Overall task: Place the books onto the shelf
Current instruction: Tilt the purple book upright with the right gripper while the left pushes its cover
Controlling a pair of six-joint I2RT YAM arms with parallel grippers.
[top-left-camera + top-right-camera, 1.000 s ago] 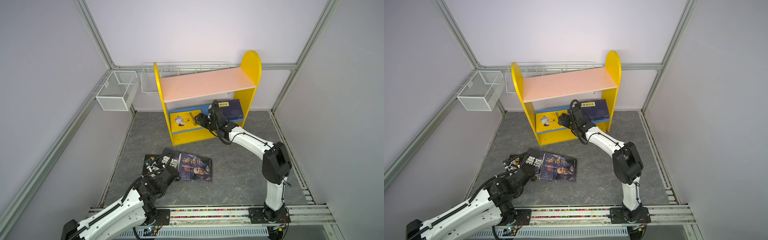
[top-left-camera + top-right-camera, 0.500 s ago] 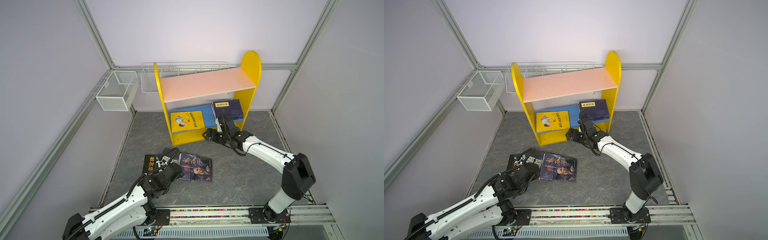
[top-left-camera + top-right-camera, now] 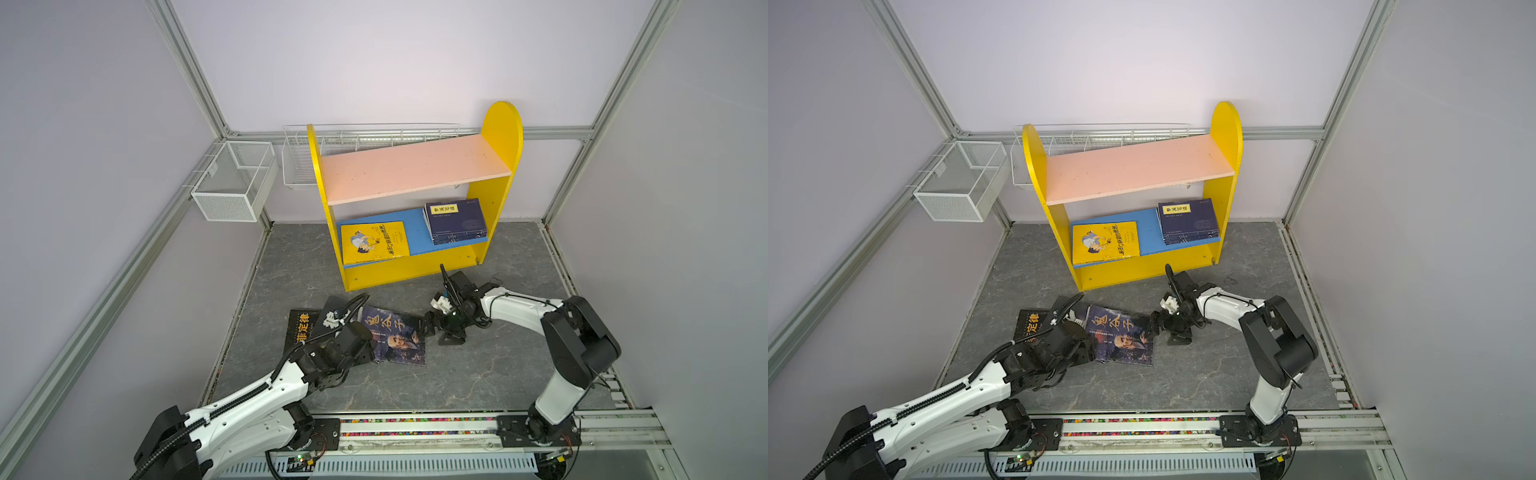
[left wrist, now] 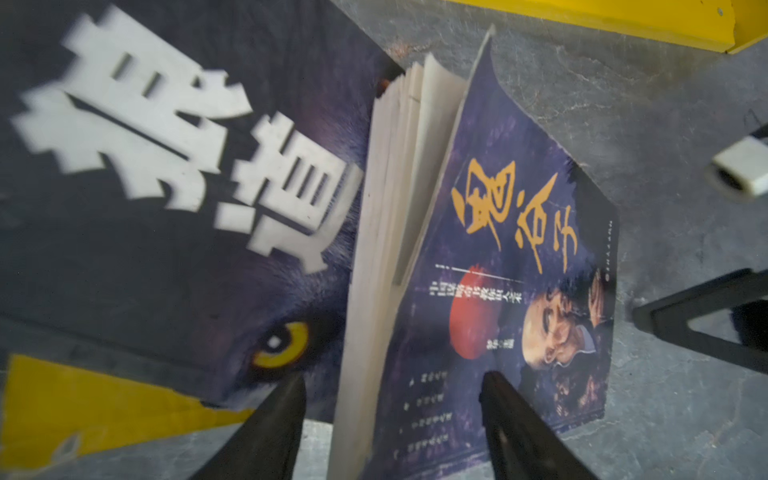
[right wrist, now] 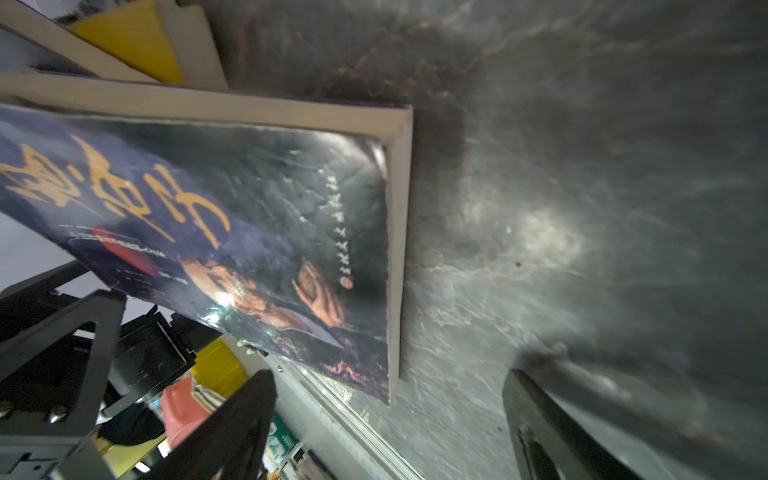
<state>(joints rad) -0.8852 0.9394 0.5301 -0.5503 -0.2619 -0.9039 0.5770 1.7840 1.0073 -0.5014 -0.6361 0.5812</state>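
Shows purple book flat on table just before the shelf, long axis roughly toward it. Sets right hand, wide open and empty, at the edge toward the shelf's right panel; left hand, parted, gripping nothing, astride the opposite edge.

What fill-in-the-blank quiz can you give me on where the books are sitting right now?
1. The yellow book lies flat on the ___ board of the shelf.
2. The pink board holds ___ books.
3. The book with the old man's face lies ___ the left end effector and the right end effector.
4. Both end effectors are ___ rather than shut.
Missing words: blue; no; between; open.
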